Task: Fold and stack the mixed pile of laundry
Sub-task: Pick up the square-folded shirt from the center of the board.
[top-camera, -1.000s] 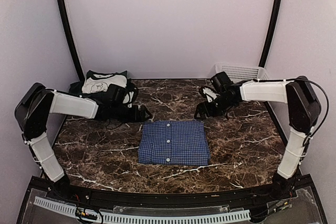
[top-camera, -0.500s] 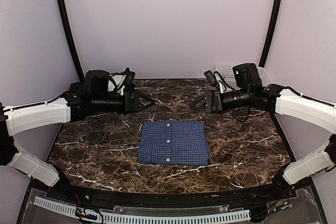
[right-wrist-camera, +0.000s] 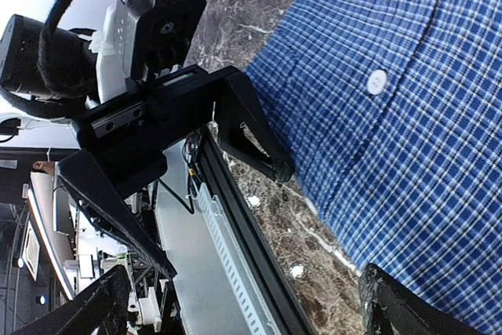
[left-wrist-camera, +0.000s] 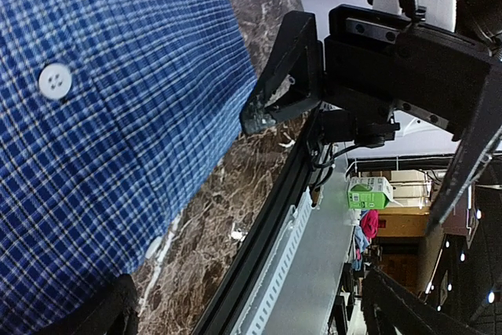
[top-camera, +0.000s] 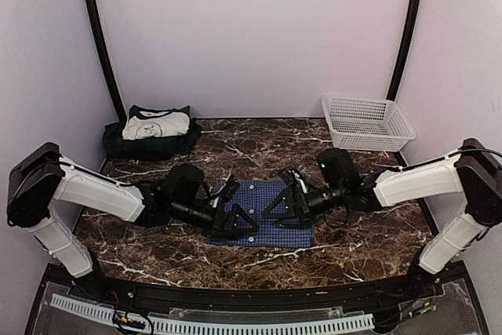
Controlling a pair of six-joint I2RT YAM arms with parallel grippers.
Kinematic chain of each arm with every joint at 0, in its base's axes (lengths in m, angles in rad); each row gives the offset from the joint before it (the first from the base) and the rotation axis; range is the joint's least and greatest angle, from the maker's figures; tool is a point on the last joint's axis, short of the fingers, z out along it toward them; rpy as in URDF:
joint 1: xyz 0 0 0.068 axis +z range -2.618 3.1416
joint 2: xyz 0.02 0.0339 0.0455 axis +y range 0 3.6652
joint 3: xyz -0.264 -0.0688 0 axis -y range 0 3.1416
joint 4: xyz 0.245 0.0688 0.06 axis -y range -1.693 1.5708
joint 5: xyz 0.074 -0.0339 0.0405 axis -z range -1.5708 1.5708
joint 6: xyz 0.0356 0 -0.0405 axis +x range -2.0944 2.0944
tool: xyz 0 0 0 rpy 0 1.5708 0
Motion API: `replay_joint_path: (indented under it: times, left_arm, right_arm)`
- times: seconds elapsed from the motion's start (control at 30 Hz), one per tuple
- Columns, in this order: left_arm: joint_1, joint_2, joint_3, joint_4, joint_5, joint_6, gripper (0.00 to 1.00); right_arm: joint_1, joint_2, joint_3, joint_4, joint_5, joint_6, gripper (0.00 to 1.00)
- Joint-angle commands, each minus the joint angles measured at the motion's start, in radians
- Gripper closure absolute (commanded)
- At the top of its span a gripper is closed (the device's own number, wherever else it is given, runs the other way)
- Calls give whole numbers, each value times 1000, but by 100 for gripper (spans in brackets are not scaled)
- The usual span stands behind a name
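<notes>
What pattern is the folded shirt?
The folded button shirt is blue-and-white small check; clearest in right wrist view.

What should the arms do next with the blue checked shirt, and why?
Probably lower the left gripper and right gripper onto the near edge of the shirt and close: both hover open over it, already folded, while the stack sits back left.

No legible text; print on white garment (top-camera: 157, 125) too small to read.

A dark marble table (top-camera: 157, 250) carries a folded blue-check shirt (top-camera: 271, 234), white-and-green garments (top-camera: 153, 127) and a white basket (top-camera: 357, 100).
</notes>
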Motion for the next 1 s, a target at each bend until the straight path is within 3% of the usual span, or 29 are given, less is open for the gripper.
replay_joint_path:
  times: [0.0, 0.13, 0.27, 0.5, 0.57, 0.73, 0.8, 0.97]
  left_arm:
    - [-6, 76, -21, 119, 2, -48, 1]
    - [32, 150, -55, 206, -5, -66, 1]
    - [71, 237, -118, 393, 24, -125, 1]
    - [127, 302, -247, 604, 46, -218, 1]
    - [139, 243, -254, 542, 42, -178, 1]
    - [132, -7, -93, 44, -23, 32, 1]
    - [144, -36, -24, -37, -30, 81, 1]
    - [173, 62, 141, -13, 32, 104, 1]
  right_arm:
    - [9, 122, -46, 251, -52, 104, 1]
    - [-15, 235, -70, 308, -55, 108, 1]
    - [-65, 311, -125, 380, -59, 126, 1]
    - [-105, 300, -190, 403, -58, 142, 1]
    - [-103, 242, -188, 359, -53, 117, 2]
    - [-119, 22, -76, 82, -14, -13, 1]
    - [-135, 1, -13, 26, -14, -59, 1]
    - [-208, 107, 107, 92, -76, -69, 1]
